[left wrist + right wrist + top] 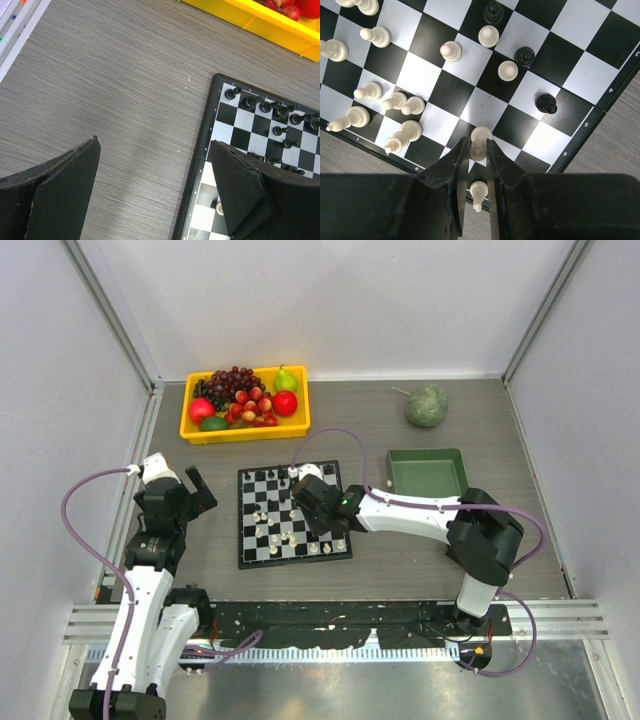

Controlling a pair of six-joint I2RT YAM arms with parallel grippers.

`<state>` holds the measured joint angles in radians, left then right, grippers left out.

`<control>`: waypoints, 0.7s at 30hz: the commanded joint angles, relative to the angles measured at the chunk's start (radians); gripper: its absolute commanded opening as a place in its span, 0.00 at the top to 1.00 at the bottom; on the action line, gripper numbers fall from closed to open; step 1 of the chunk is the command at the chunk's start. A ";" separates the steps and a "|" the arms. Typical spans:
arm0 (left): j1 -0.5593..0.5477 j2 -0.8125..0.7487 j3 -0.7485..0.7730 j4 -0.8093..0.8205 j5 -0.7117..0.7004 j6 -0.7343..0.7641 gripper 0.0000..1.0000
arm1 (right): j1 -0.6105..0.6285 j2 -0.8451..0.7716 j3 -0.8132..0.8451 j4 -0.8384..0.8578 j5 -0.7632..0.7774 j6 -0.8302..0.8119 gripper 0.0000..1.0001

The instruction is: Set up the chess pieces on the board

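The chessboard [243,522] lies in the middle of the table. Black pieces [272,107] stand along its far rows, and cream-white pieces [400,102] cluster at its near side. A few black pieces [546,103] stand among the white ones. My right gripper [477,142] hangs over the board's near right part [318,502], shut on a cream-white piece [481,135] close above the squares. A second white piece [478,192] shows between the fingers further back, at the board's edge. My left gripper [155,145] is open and empty over bare table, just left of the board [206,140].
A yellow tray [196,432] of fruit stands behind the board at the back left. A green rectangular tray [427,472] sits right of the board. A round grey-green object [427,405] lies at the back right. Walls close in the table's sides.
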<state>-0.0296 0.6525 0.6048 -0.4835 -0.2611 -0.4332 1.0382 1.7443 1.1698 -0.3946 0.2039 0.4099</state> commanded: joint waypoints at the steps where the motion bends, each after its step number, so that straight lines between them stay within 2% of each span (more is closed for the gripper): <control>1: 0.008 -0.001 0.006 0.037 0.005 0.005 0.01 | -0.001 0.008 0.044 0.002 0.005 -0.016 0.77; 6: 0.008 -0.001 0.007 0.037 0.005 0.007 0.01 | 0.000 -0.006 0.044 0.007 0.003 -0.017 0.84; 21: 0.008 -0.004 0.013 0.031 0.008 0.005 0.01 | 0.049 -0.054 0.051 0.042 -0.028 -0.020 0.86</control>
<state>-0.0296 0.6525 0.6048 -0.4835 -0.2604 -0.4335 1.0729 1.7473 1.1748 -0.3889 0.1852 0.3943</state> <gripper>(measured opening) 0.991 0.216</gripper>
